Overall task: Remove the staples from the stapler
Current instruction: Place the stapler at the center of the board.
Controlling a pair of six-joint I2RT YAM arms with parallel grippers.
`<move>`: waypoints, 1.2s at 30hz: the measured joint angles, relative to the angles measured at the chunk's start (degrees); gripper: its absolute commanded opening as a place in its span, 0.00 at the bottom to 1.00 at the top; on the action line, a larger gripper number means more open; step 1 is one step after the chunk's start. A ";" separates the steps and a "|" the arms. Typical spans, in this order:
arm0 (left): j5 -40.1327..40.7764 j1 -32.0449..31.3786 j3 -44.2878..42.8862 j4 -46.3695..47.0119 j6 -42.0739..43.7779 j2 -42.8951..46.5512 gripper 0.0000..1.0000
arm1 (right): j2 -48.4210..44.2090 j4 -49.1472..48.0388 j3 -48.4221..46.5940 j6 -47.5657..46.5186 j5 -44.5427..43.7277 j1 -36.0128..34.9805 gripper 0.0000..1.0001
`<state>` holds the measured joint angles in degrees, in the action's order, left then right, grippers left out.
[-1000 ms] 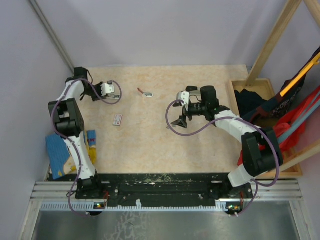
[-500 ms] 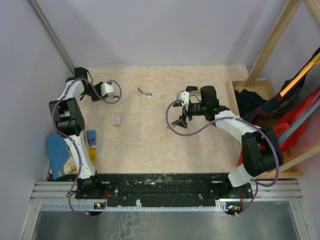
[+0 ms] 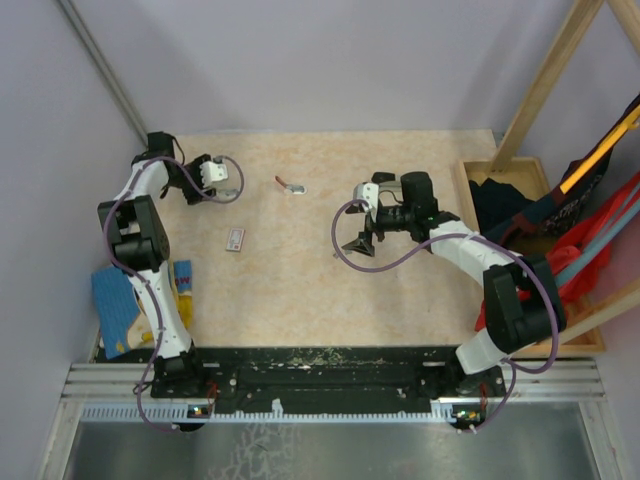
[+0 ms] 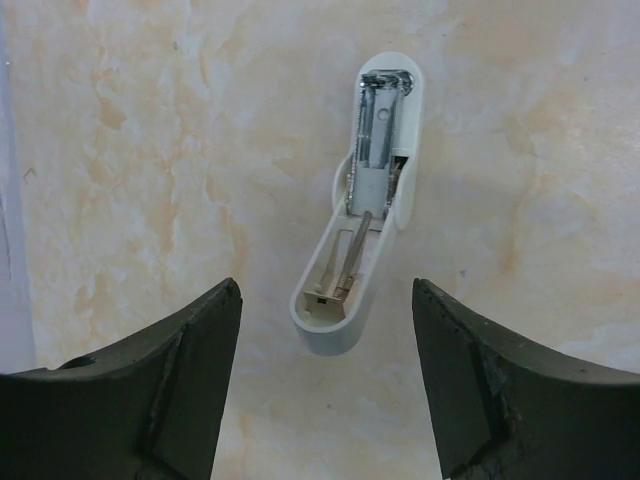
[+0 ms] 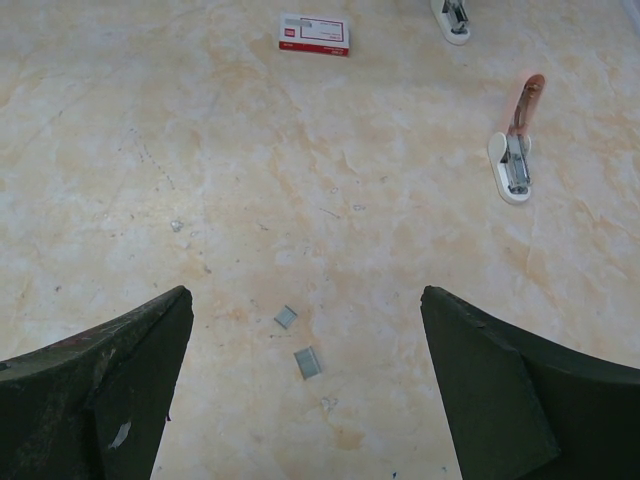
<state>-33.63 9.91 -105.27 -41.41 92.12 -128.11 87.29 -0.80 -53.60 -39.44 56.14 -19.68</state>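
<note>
The stapler [image 4: 365, 190] is white with a metal magazine. It lies swung open on the beige table, spring rod showing in its near half, and appears small at the top of the right wrist view [image 5: 455, 18]. My left gripper [image 4: 326, 284] is open at the far left of the table [image 3: 217, 172], its fingers on either side of the stapler's near end without touching it. Two short grey strips of staples [image 5: 307, 362] lie loose on the table under my right gripper [image 5: 305, 290], which hangs open and empty near the middle [image 3: 360, 243].
A white-and-red box [image 3: 235, 238] lies left of centre and also shows in the right wrist view [image 5: 314, 34]. A second small stapler with a red arm [image 3: 292, 185] lies further back. Blue items [image 3: 115, 310] sit at the left edge. A wooden crate of cloth [image 3: 510, 195] stands on the right.
My left gripper has opened and drawn back slightly from the stapler, which now lies free on the table. The right arm has not moved.
</note>
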 measured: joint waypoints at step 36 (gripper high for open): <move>-8.61 0.22 21.16 10.64 -11.13 24.04 1.00 | 0.00 1.51 -1.05 6.08 -4.39 0.11 0.97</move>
<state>-42.24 10.13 -84.12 -30.76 80.99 -104.07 87.29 0.71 -54.65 -33.36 51.75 -19.57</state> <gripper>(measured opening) 0.997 0.970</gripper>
